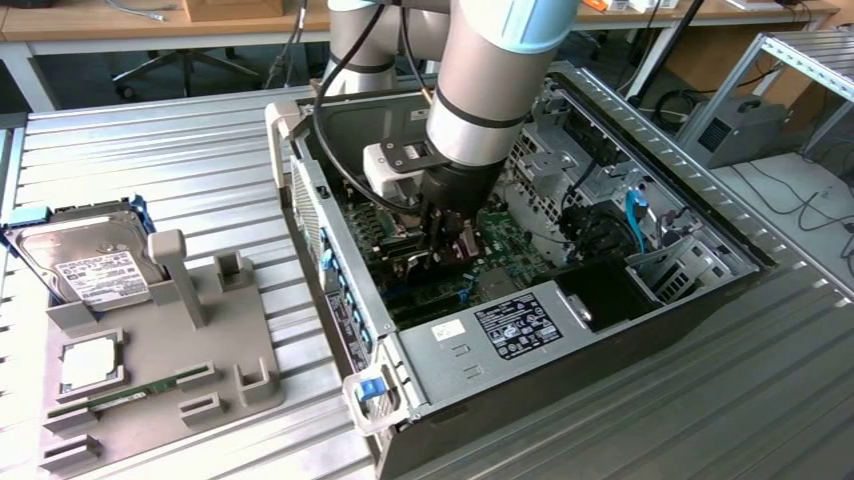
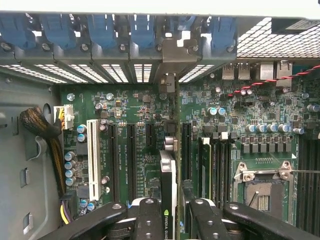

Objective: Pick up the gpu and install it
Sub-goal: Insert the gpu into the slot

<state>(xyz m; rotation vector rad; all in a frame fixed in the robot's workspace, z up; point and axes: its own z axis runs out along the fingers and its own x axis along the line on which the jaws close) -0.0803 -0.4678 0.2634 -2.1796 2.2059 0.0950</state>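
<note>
My black pincer (image 2: 171, 210) is clamped on the thin black-faced gpu card (image 2: 168, 170), held edge-on over the green motherboard (image 2: 145, 135) at frame centre, slots close either side; my arm reaches steeply into the open grey computer case (image 1: 441, 350).

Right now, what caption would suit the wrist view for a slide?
Gripper holds the gpu on edge above the green motherboard inside the open computer case.

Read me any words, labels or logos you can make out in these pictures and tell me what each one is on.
"NVIDIA", partly cut off: on the graphics card edge held in the claw.
White label on the hard drive: too small to read.
Black-and-white label on the power supply: too small to read.
Motherboard printing: too small to read.
</note>
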